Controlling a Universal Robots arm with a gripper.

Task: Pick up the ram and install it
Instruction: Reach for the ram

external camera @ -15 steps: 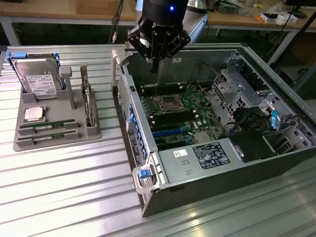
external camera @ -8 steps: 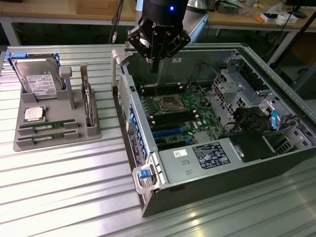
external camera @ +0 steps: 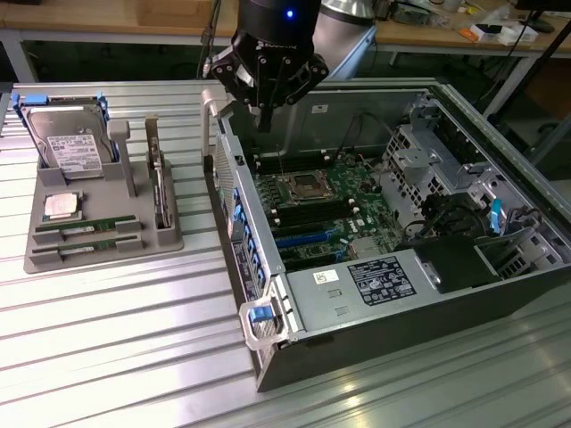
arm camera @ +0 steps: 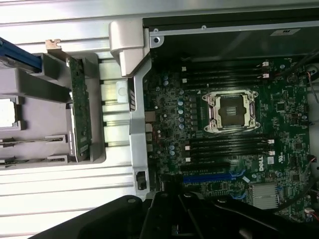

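The arm's black gripper (external camera: pixel 265 120) hangs with its fingers pressed together and nothing between them, above the open dark grey computer case (external camera: pixel 375 294) that lies on its side on the ribbed metal desk (external camera: pixel 116 348), near the case's rim on the exterior view's left. Directly beneath it spreads the green motherboard (external camera: pixel 357 209), with its square metal processor socket (external camera: pixel 303 187) and rows of long black memory slots (external camera: pixel 308 214) running on either side of the socket, a blue slot (external camera: pixel 303 237) just beyond them. Well apart from the gripper, towards the exterior view's left, a grey moulded parts tray (external camera: pixel 169 239) sits on the desk. A long, thin green ram stick (external camera: pixel 85 229) rests on edge in a groove at the tray's front, with a second ram stick (external camera: pixel 89 247) in the next groove just beside it; both lie untouched in the tray. Behind them lies a square silver processor chip (external camera: pixel 62 205), a silver hard drive (external camera: pixel 71 147) leans in its blue-edged cradle at the back, and a green expansion card with a metal bracket (external camera: pixel 159 192) stands upright in the tray's slot nearest the case
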